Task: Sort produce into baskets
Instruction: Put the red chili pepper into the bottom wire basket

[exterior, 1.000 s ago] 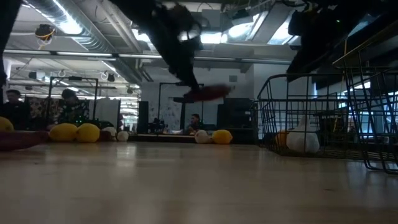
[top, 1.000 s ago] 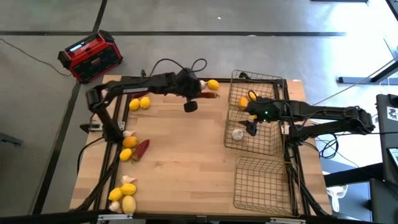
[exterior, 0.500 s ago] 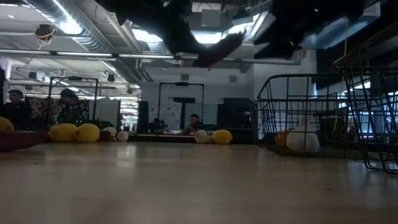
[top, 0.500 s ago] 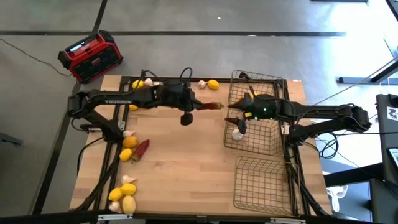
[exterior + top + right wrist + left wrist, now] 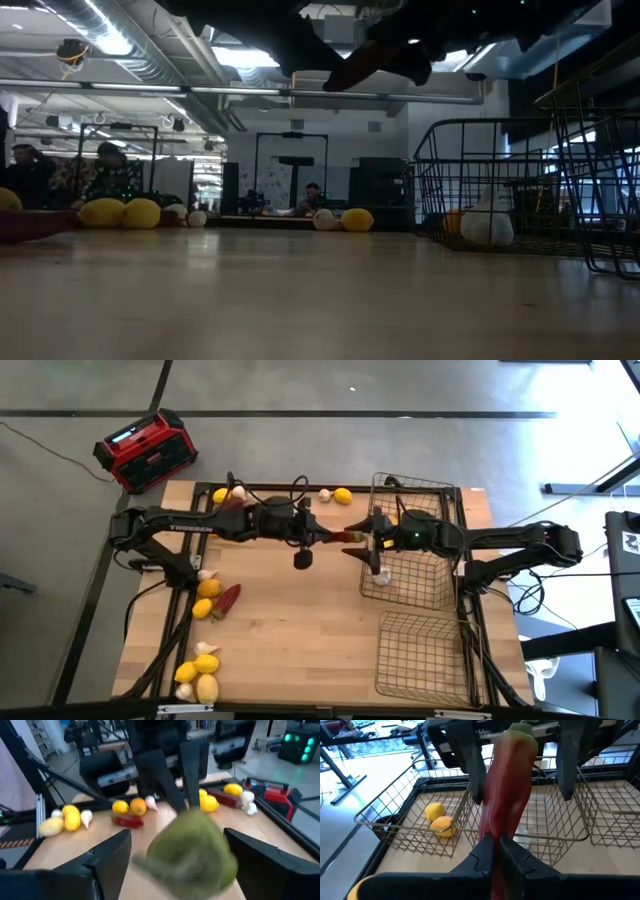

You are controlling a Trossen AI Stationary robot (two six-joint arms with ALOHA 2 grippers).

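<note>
The high view looks straight down from well above, taking in the whole counter [image 5: 300, 630] and both arms. The low view sits at counter height, facing level across the wood into the room behind. Each wrist view looks forward, close in, past its own end effector: the left toward the far basket [image 5: 410, 805], the right back across the counter. All four share the chili pepper [image 5: 345, 538] between the arms.

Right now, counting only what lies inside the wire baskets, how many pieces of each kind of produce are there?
Lemons: 1, in the far basket
Oranges: 1, in the same basket
Garlic bulbs: 1, in the same basket
Chili peppers: 0; one chili pepper is in the left pincer, with the open right pincer either side of its tip
Total: 3; the right arm hides part of that basket.
</note>
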